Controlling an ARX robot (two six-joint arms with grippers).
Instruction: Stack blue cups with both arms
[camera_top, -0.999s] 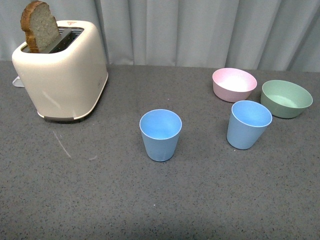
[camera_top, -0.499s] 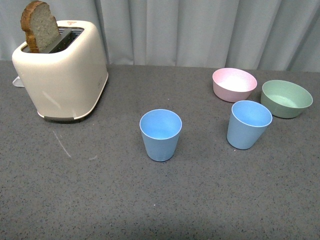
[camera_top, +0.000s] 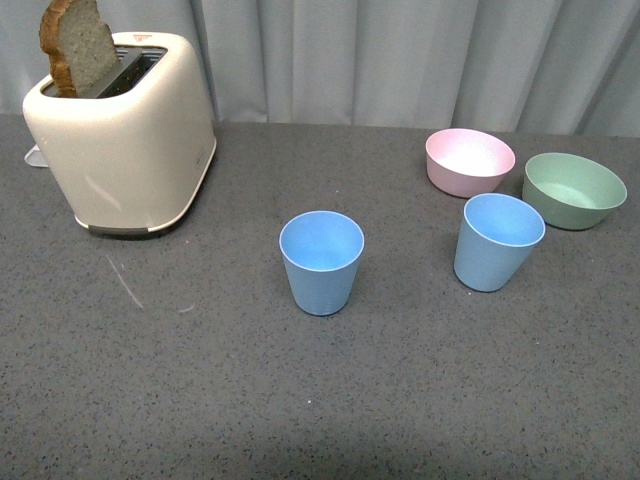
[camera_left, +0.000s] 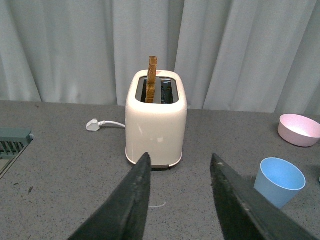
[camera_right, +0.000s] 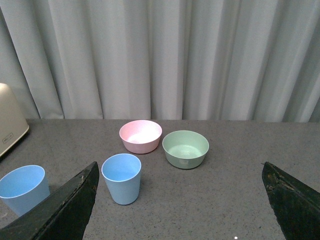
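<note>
**A:** Looking out the front, both blue cups stand upright and well apart on the table (camera_top: 400, 410). The middle cup (camera_top: 321, 262) is in the open. The right-hand cup (camera_top: 497, 241) sits just beside the pink bowl (camera_top: 469, 160) and near the green bowl (camera_top: 573, 190). No arm shows here.

**B:** That crowding worries me. A wide approach could knock a bowl or tip the cup.

**A:** From the left wrist, the left gripper (camera_left: 180, 165) is spread and empty, facing the toaster (camera_left: 156, 120), with one cup past one finger.

**B:** Not lined up, then. Closing there would catch nothing.

**A:** From the right wrist, the right gripper (camera_right: 180, 172) is spread very wide and empty, with both cups and both bowls ahead.

**B:** Count: two cups, two bowls, one toaster, one bread slice (camera_top: 78, 45).
</note>
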